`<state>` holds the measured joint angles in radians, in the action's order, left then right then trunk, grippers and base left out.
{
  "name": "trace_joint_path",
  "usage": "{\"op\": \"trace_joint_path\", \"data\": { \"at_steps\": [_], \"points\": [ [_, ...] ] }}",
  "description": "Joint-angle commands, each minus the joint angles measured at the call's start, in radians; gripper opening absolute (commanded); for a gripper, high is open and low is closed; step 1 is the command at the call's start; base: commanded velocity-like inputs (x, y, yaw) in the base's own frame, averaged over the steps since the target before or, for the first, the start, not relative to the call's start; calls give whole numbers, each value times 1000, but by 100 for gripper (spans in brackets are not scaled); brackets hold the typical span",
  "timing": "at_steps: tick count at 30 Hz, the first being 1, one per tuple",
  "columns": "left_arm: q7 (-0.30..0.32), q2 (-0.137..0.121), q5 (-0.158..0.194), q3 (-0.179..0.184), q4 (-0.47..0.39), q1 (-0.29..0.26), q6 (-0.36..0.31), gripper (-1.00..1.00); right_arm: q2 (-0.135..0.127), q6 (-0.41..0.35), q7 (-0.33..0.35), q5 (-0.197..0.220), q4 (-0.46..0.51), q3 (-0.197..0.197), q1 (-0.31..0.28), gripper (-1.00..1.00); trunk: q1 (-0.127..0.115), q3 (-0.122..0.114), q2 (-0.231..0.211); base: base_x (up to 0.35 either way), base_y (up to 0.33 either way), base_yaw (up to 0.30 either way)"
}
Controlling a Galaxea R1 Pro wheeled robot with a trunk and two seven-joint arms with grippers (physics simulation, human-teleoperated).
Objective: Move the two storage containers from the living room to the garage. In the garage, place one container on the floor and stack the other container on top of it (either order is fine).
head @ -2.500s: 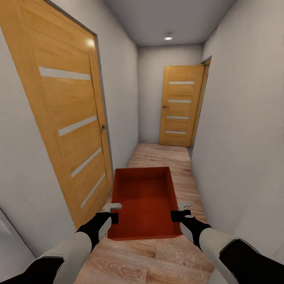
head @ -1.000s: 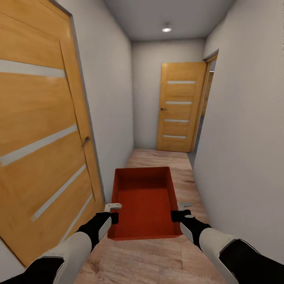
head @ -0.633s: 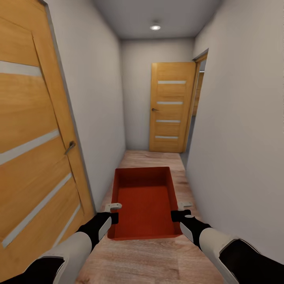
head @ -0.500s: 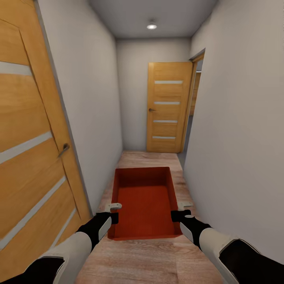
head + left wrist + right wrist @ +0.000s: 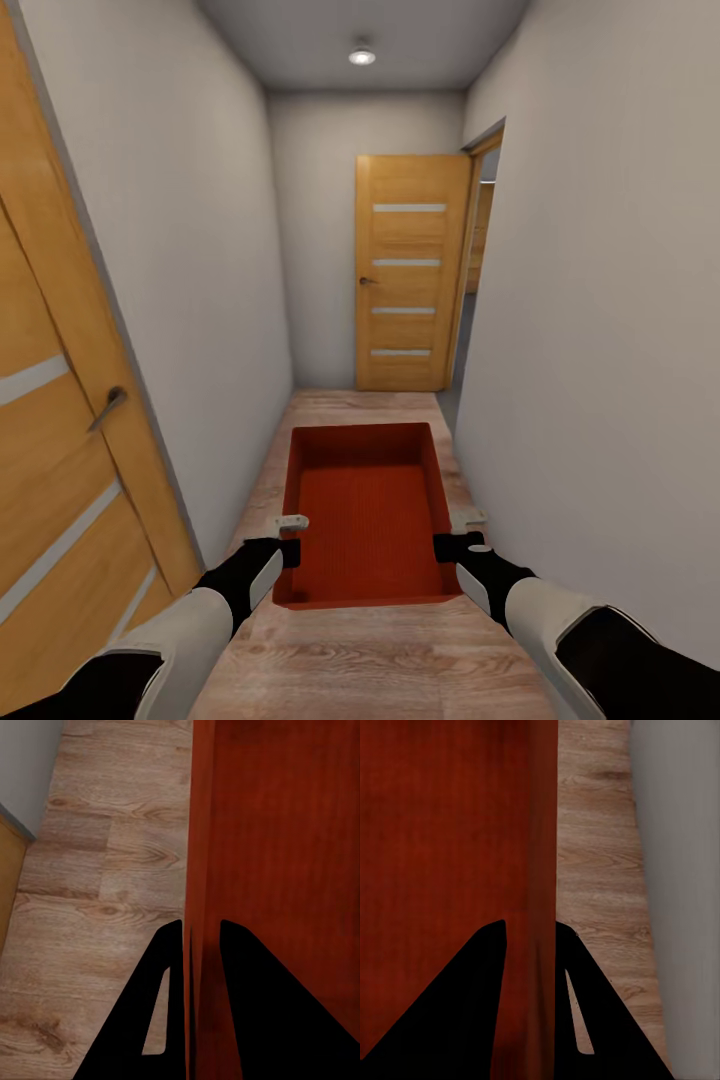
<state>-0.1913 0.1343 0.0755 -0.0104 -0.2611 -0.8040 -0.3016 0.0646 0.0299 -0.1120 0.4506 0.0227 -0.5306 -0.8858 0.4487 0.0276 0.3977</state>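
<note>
the view is further down the hallway: the near door (image 5: pixel 60 430) on the left now sits mostly past the picture's edge, its handle (image 5: pixel 107 408) lower and closer, while the far door (image 5: pixel 412 285) and ceiling light (image 5: pixel 362 56) appear shifted leftward and larger.

Right tool (image 5: pixel 531 945) clamped astride thin wall of orange-red rectangular bin (image 5: pixel 450 832). Light wood plank floor (image 5: pixel 596 870) beyond outer finger; pale grey wall (image 5: pixel 679 870) past it.

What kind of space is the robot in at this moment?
Likely a narrow indoor hallway: plain pale walls close on both sides, wood plank floor, and orange wooden doors, one ahead.
</note>
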Motion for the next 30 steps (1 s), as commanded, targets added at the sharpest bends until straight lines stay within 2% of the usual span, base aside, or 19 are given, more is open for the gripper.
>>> {"op": "trace_joint_path", "data": {
  "at_steps": [1, 30],
  "points": [
    [-17, -2, -30, 1, -6, -1, -5, -100, 0, 5, -5, 19, -24, 17, -1, -100, 1, 2, 2, 328, 0, 0],
    [-17, -2, -30, 1, -6, -1, -5, -100, 0, 5, -4, 19, -24, 17, -2, -100, 1, 2, 2, 328, 0, 0]
  ]
}}
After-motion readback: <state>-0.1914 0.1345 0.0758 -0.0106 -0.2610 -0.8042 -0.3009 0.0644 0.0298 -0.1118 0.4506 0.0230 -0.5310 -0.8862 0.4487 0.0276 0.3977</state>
